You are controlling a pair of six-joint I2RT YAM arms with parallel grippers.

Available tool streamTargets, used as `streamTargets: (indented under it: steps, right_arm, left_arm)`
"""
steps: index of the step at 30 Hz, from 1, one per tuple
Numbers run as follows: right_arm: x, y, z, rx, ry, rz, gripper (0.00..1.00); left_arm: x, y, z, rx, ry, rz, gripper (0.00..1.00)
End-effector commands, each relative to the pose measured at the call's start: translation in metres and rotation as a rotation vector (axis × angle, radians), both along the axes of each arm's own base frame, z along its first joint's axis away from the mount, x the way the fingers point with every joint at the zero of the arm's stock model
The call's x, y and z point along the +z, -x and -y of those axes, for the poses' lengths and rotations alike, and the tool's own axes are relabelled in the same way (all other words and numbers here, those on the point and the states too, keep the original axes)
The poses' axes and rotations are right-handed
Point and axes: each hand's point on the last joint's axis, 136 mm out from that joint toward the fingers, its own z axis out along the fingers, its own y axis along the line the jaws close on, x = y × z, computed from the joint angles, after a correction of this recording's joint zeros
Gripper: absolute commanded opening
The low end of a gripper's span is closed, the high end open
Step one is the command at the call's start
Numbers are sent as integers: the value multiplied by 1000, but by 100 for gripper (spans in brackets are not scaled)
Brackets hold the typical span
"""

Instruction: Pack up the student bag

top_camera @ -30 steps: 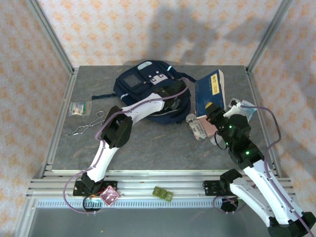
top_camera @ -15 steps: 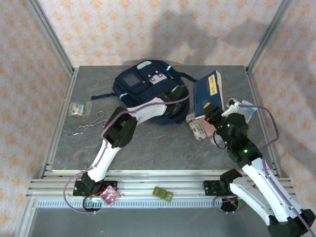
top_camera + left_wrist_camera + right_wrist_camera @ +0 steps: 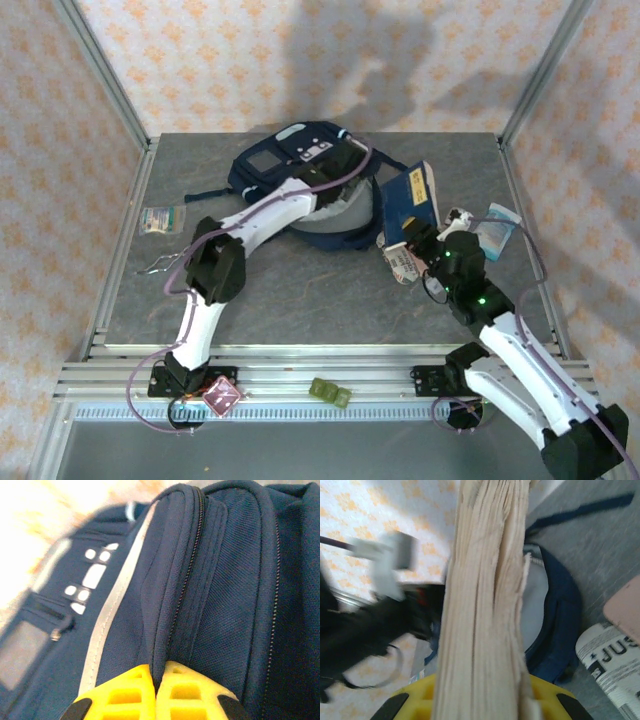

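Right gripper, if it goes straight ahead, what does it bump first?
Likely the student bag's open mouth: the book in the right gripper points at its grey lining, though depth is unclear.

Navy student bag (image 3: 275, 165) lies far-centre, mouth open, grey lining showing.

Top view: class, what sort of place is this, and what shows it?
Likely a robot test cell, not a classroom: left arm and right arm bolted to a rail at the table edge, metal frame posts, and patterned backdrop walls.
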Motion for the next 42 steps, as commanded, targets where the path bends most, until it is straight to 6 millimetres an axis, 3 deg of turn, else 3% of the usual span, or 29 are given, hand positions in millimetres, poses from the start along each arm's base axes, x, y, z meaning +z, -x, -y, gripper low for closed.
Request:
streamTargets:
  steps: [1,8,15,16,17,20,23,27,30,34,38,42]
  right_arm:
    - [26,-9,-27,110,-135,91,0]
    - [33,-42,-88,345,-278,94,0]
    - [13,-99,-140,470,-399,-5,0]
    - [5,-110,-147,478,-411,-29,0]
    - [-1,-121,-154,487,-410,-37,0]
    - [-20,-154,-172,501,-406,-78,0]
    - [-50,-193,-190,484,-399,-172,0]
    - [-92,-236,-202,428,-377,-261,14]
    - [-121,-259,-201,360,-319,-351,32]
    - [-143,-256,-180,274,-115,-489,46]
    - [-128,-228,-147,226,-34,-493,50]
    - [-112,-189,-120,216,19,-455,51]
  left_arm:
    - [106,-5,-22,72,114,226,0]
    - [137,0,-28,70,170,285,0]
    - [129,6,-19,33,217,250,0]
    - [125,6,-17,29,217,245,0]
    - [139,13,-20,25,237,267,0]
    - [143,18,-18,9,252,270,0]
    - [143,22,-15,1,259,263,0]
    - [141,27,-13,-6,274,257,0]
    - [135,29,-8,-18,297,238,0]
    - [125,30,-8,-3,301,223,0]
    - [114,26,-12,36,302,218,0]
    - [101,23,-11,54,300,201,0]
